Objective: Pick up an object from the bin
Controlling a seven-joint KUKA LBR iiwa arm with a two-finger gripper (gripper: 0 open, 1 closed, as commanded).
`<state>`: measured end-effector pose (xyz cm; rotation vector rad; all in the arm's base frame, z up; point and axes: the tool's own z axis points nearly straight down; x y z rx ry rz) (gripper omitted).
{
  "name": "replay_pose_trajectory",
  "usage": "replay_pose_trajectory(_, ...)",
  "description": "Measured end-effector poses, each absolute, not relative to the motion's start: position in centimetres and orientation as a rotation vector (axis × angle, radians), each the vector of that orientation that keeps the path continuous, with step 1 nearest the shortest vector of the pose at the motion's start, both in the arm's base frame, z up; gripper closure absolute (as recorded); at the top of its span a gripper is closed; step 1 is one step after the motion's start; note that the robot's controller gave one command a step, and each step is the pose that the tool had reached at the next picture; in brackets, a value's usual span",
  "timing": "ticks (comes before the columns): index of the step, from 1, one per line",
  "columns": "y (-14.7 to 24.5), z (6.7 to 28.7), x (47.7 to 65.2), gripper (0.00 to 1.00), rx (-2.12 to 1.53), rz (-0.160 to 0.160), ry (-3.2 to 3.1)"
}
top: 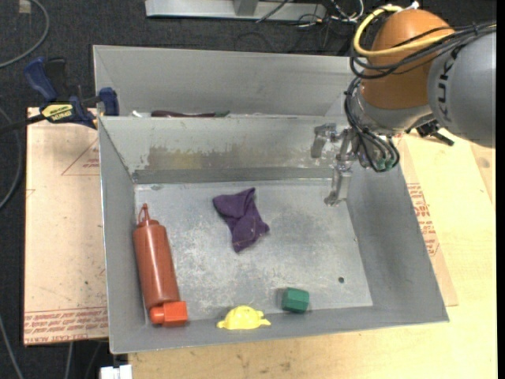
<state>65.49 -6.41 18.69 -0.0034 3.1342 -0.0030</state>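
Jaws hang back-right, indistinct against grey bin wall [237, 144].

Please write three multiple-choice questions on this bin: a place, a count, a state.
1. Where is the crumpled purple cloth? A. left wall B. middle of the floor C. front right corner
2. How many loose things lie in the grey metal bin? A. two B. four C. six
3. The orange-red plastic bottle is: A. upright B. lying on its side C. on the cloth
B: bare floor surrounds it. B: cloth, bottle, small yellow lump, small green block. B: it lies along the left wall.
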Motion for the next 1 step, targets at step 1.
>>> replay_pose_trajectory(1, -4.56, 13.78, 62.98, 0.00, 0.208, 0.006, 3.133)
